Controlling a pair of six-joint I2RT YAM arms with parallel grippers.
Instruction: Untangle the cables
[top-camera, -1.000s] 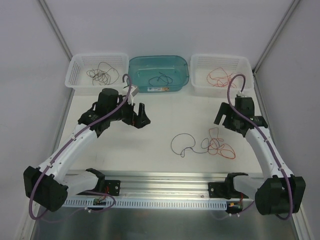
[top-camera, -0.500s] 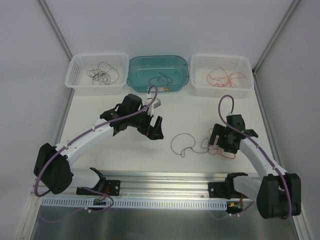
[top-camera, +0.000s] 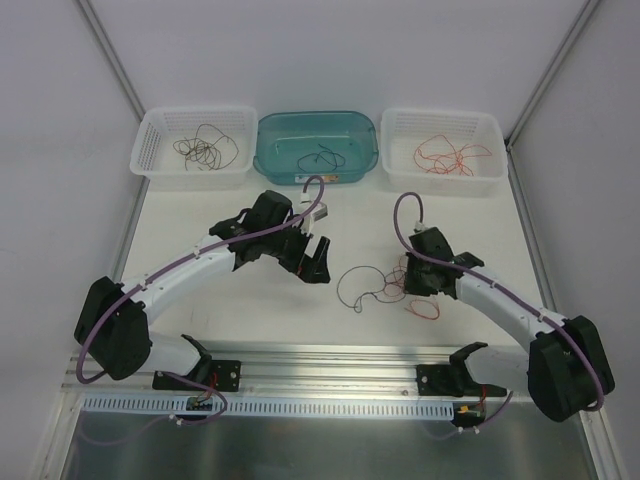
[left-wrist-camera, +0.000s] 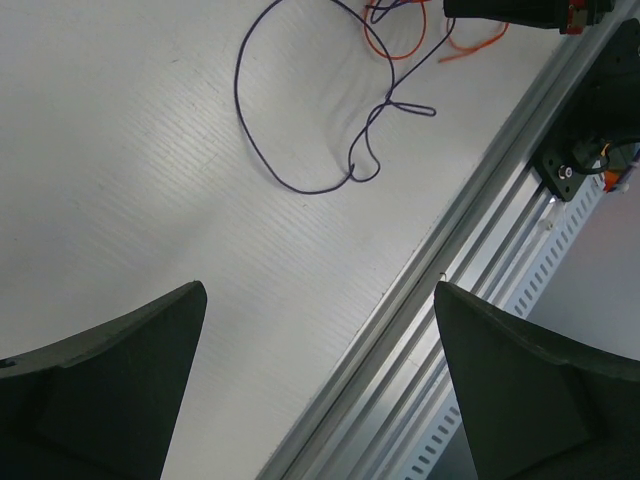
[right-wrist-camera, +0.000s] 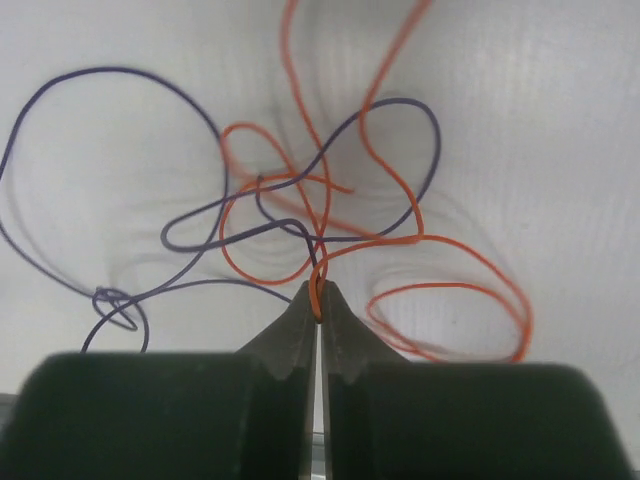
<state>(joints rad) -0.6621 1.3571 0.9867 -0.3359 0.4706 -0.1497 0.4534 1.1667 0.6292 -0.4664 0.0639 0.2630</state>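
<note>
A small tangle of cables lies on the white table right of centre: a dark purple cable (top-camera: 339, 290) in a wide loop and an orange cable (top-camera: 425, 310) crossing it. My right gripper (top-camera: 408, 284) sits over the tangle. In the right wrist view it (right-wrist-camera: 318, 296) is shut, pinching a strand of the orange cable (right-wrist-camera: 415, 238) at its tips, with the dark cable (right-wrist-camera: 110, 69) looped around and behind. My left gripper (top-camera: 318, 262) hovers open just left of the tangle. In its wrist view (left-wrist-camera: 320, 290) nothing is between the fingers, and the dark loop (left-wrist-camera: 310, 191) lies ahead.
Along the back edge stand a white basket (top-camera: 145, 150) with dark cables, a teal bin (top-camera: 270, 165) holding one dark cable, and a white basket (top-camera: 495, 150) with red cables. An aluminium rail (top-camera: 330, 360) runs along the near edge.
The right arm came down and leftward from the back right onto the tangle and shut on the orange cable, shifting the tangle slightly left. The left arm swung right toward the centre, still open.
</note>
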